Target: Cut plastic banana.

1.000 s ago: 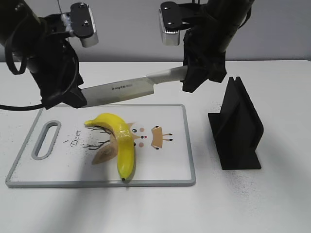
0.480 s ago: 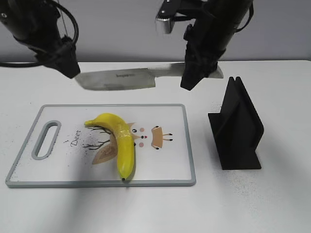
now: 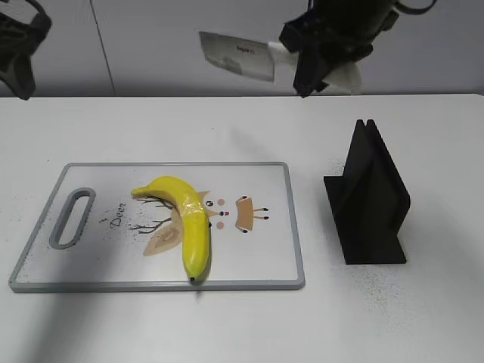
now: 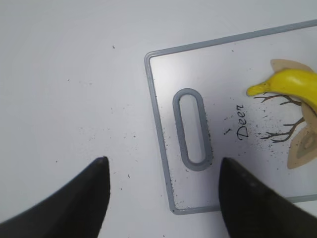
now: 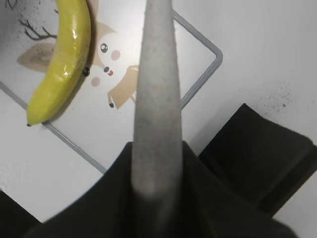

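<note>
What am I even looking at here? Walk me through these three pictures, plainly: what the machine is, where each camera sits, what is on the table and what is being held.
This is a robot with two arms, each ending in a two-fingered gripper. One picture comes from a camera facing the table; the other two come from cameras on the wrists, looking down past the fingers.

On the white table lies a cutting board with a cartoon deer print. A yellow plastic banana rests on it, whole. To the right stands a black knife stand.

The right gripper holds a knife high above the table; in its wrist view the blade runs up the middle. The left gripper is open and empty, hovering over the board's handle end.
</note>
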Action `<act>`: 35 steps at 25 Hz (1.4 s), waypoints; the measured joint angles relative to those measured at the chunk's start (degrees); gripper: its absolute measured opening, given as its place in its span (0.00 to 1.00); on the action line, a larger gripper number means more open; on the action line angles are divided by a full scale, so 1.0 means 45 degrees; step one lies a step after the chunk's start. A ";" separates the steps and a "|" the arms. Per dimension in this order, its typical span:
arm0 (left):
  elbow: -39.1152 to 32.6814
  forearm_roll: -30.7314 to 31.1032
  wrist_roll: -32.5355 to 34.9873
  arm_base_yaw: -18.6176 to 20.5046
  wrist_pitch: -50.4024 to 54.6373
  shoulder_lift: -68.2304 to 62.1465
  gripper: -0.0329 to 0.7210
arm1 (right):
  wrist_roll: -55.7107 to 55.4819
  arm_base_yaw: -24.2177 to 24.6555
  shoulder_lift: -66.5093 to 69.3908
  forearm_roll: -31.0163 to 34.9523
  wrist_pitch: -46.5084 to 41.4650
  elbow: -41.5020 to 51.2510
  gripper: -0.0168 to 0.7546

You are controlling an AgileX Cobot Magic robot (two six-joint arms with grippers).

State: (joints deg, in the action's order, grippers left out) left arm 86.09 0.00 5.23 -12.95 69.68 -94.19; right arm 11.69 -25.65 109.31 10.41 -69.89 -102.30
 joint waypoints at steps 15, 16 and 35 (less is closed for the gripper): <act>-0.5974 -0.0068 -0.0141 0.0585 0.0032 0.6590 0.85 | -0.4793 0.0000 -0.6026 0.0000 0.2330 0.6669 0.23; -0.6501 -0.0068 -0.0141 0.0585 0.0034 0.7034 0.84 | -0.4965 0.0000 -0.6374 0.0000 0.2628 0.7253 0.23; -1.2711 -0.0077 -0.0141 0.0585 -0.0796 1.8086 0.82 | -0.7948 0.0000 -0.9869 -0.2313 0.3705 1.0860 0.23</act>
State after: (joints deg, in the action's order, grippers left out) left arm 28.89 -0.35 4.59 -10.32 66.09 -12.80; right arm -24.08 -25.65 64.90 0.00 -53.21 -53.43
